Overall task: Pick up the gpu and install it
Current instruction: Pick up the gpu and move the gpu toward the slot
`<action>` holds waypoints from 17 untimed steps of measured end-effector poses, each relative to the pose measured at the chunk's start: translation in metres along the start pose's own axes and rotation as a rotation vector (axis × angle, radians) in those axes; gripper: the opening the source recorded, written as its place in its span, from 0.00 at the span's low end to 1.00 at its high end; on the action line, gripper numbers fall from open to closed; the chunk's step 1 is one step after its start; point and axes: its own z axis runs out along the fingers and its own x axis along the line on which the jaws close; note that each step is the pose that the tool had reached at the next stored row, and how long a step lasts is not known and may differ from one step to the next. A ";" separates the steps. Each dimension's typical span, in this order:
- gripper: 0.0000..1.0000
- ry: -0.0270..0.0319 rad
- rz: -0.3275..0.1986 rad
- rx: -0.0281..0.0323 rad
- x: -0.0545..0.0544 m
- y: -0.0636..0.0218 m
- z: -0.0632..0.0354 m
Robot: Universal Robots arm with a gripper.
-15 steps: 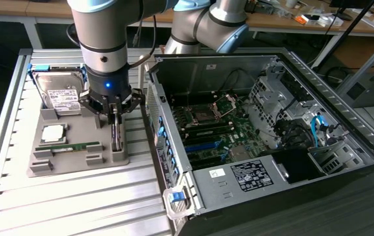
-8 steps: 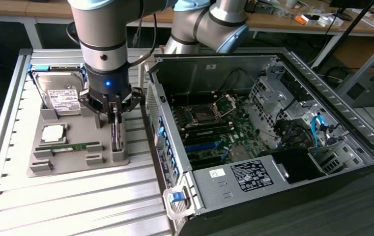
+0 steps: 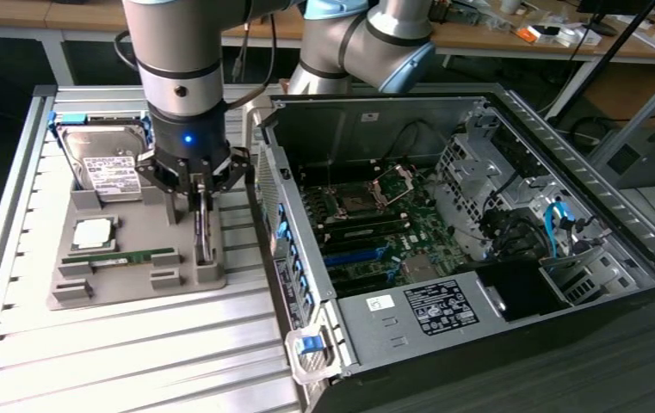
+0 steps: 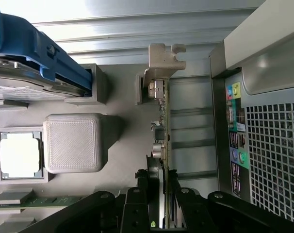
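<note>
Black fingers (image 4: 148, 199) of the claw (image 4: 162, 196) sit closest to the wrist camera, one against each face of the gpu (image 4: 164, 126); the claw looks clamped on the card's upper edge. The gpu stands on edge directly beneath the claw, its lower edge in a slot of the grey tray (image 4: 122, 145). Its long axis runs straight out from between the fingers to a hooked silver bracket (image 4: 161, 60) at the far end. Edge-on, it is a thin green board with small parts along one face. In the exterior view, the open computer case (image 3: 361, 120) stands just beside the claw (image 3: 199, 211) on the exterior view's right. The hard drive (image 3: 103, 163) lies behind the claw on the other side.
</note>
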 end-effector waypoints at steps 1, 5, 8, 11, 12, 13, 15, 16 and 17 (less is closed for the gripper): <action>0.27 0.0000 0.000 0.0000 0.000 0.0001 -0.0012; 0.27 -0.0001 0.000 -0.0001 0.000 0.0003 -0.0053; 0.27 0.0000 0.000 0.0000 0.000 0.0004 -0.0082; 0.27 -0.0001 0.000 -0.0002 0.000 0.0005 -0.0107; 0.27 -0.0001 0.000 -0.0003 0.000 0.0005 -0.0118; 0.27 -0.0001 0.000 -0.0005 0.000 0.0006 -0.0130; 0.27 -0.0001 0.000 -0.0008 0.000 0.0007 -0.0155; 0.27 -0.0001 0.000 -0.0009 0.000 0.0008 -0.0168; 0.27 0.0000 0.000 -0.0008 0.000 0.0008 -0.0181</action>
